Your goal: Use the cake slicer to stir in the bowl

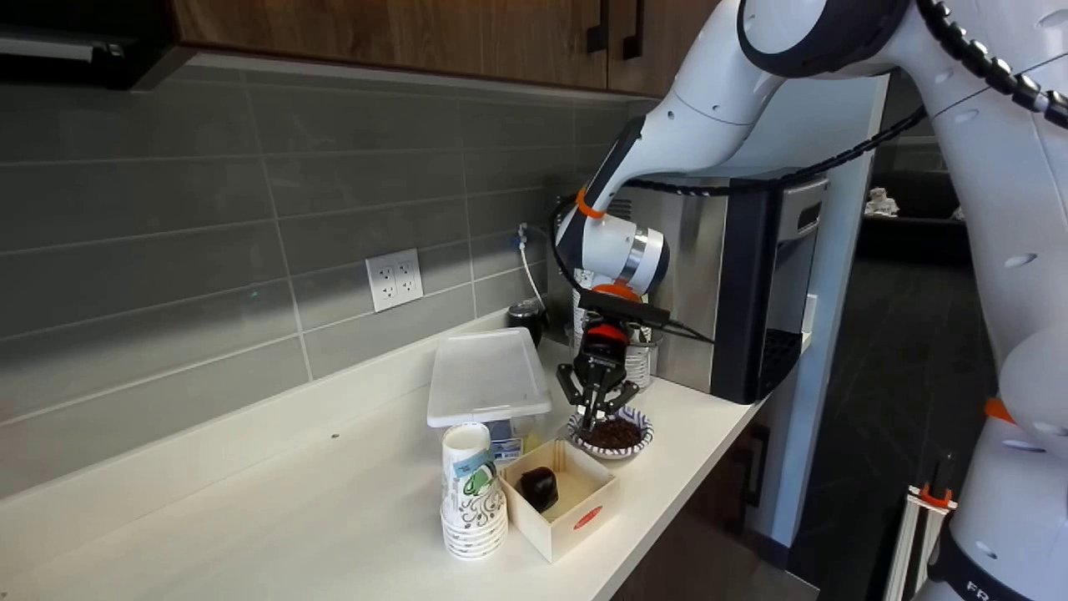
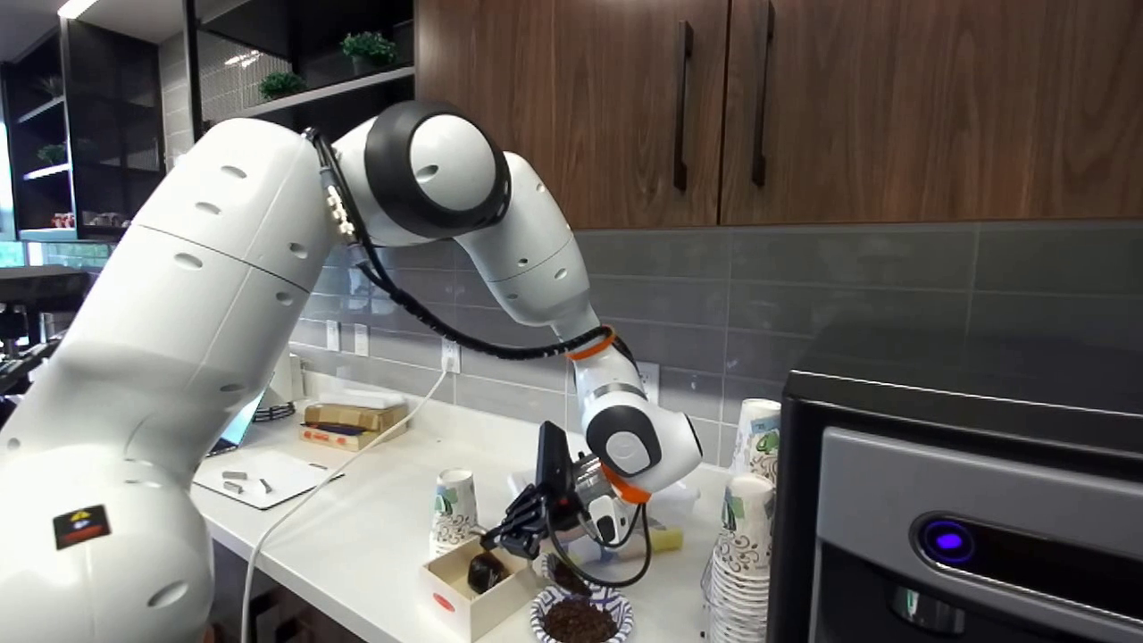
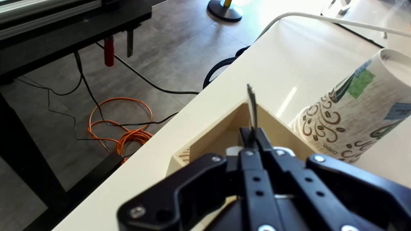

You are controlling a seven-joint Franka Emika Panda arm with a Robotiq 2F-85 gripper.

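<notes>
Pincer (image 3: 252, 137) clamped tight on thin metal slicer (image 3: 252, 109), above box (image 1: 577, 526). Pickup apparently done; stirring in bowl (image 1: 617, 453) probably left.

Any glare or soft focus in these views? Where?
Wrist view: bright streak on the counter, floor washed out at the top, nearest parts of the pincer slightly soft. In an exterior view, pale sheen bands across the wall tiles; in an exterior view, ceiling light blown out.

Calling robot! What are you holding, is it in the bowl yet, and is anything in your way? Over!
Fingers shut on slicer. Visible end not in bowl yet. Box beside bowl, might get bumped. Over.
</notes>
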